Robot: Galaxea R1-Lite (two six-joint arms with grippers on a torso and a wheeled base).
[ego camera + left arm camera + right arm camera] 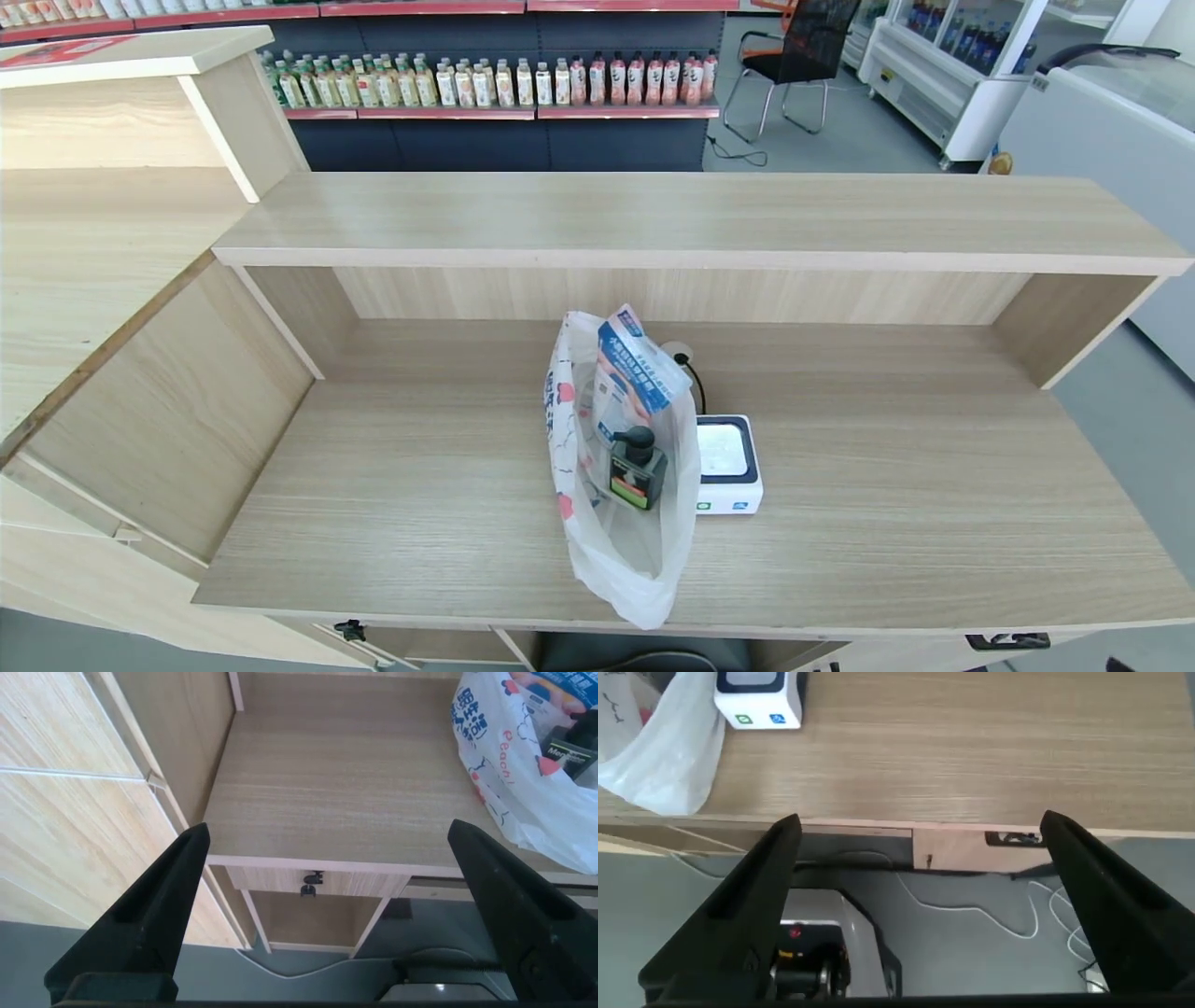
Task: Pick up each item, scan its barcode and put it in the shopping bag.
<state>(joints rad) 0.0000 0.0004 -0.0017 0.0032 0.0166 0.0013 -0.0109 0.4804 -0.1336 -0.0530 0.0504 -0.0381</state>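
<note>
On the pale wood surface, ahead of my wide, empty jaws, the white shopping bag with red print holds a blue pouch and dark pump bottle.

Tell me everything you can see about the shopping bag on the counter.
The shopping bag is thin, translucent white plastic with red and dark print on one side. It sits slumped and crumpled on the wooden counter, mouth open, one end reaching the front edge. Inside are a blue-and-white pouch and a dark pump bottle. Its side touches the white scanner on the robot's right.
</note>
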